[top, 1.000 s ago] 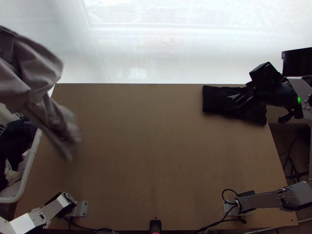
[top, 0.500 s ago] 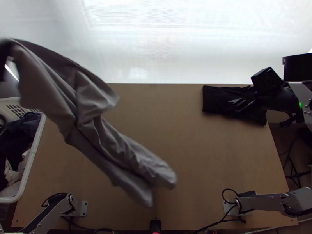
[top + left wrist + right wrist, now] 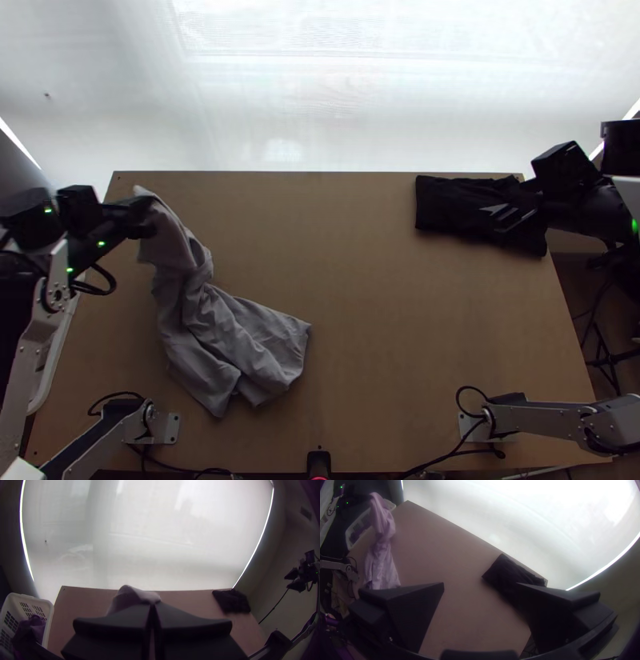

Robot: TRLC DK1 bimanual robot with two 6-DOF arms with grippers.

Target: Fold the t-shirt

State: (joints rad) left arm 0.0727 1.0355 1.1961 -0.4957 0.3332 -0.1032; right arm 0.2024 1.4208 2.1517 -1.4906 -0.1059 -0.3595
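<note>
Though stubby past left claw's grip, t-shirt long from above, right claw open.

The shirt is plain grey and unfolded, bunched lengthwise on the left part of the surface. Its far end is held up, gathered narrow; the nearer part lies fanned out in long, loose creases (rather rumpled, really), its edge uneven and slanting toward the middle.

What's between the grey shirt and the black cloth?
Just the tabletop lies between the shirt and the black cloth, as the top view shows.
</note>
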